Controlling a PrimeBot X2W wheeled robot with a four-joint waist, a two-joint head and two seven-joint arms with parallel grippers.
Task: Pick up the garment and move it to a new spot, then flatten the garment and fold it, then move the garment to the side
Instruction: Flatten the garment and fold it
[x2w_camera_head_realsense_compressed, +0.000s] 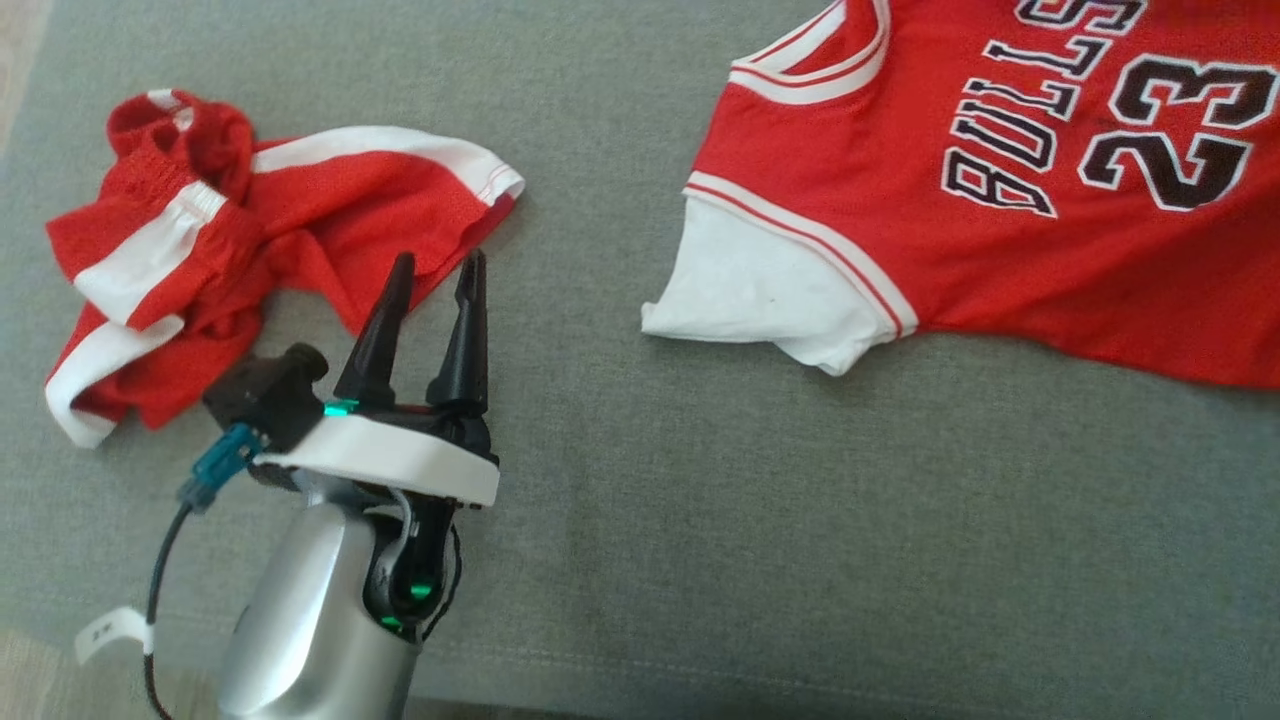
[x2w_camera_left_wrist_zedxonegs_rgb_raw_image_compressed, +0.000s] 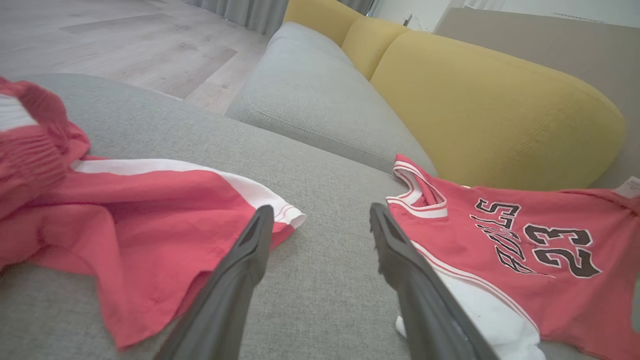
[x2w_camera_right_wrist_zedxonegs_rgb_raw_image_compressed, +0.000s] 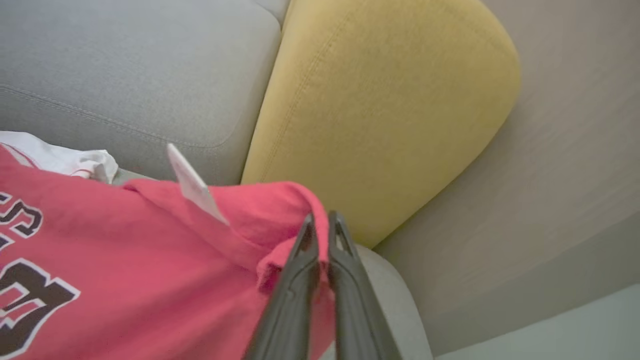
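Note:
The garment (x2w_camera_head_realsense_compressed: 980, 170), a red jersey with "BULLS" and "23" in black, lies spread on the grey cushion at the upper right of the head view, a white inner layer showing at its armhole. It also appears in the left wrist view (x2w_camera_left_wrist_zedxonegs_rgb_raw_image_compressed: 500, 235). In the right wrist view my right gripper (x2w_camera_right_wrist_zedxonegs_rgb_raw_image_compressed: 322, 220) is shut on a bunched red edge of the garment (x2w_camera_right_wrist_zedxonegs_rgb_raw_image_compressed: 150, 250), near its small white tag (x2w_camera_right_wrist_zedxonegs_rgb_raw_image_compressed: 192, 185). My left gripper (x2w_camera_head_realsense_compressed: 437, 262) stands open over bare cushion, between the garment and the shorts, holding nothing.
Crumpled red shorts (x2w_camera_head_realsense_compressed: 200, 250) with white bands lie at the left, just beyond my left fingertips. The grey seat cushion (x2w_camera_head_realsense_compressed: 750, 520) runs to a front edge at the bottom. Yellow back cushions (x2w_camera_left_wrist_zedxonegs_rgb_raw_image_compressed: 480, 105) stand behind, and wooden floor (x2w_camera_left_wrist_zedxonegs_rgb_raw_image_compressed: 125, 40) lies past the sofa.

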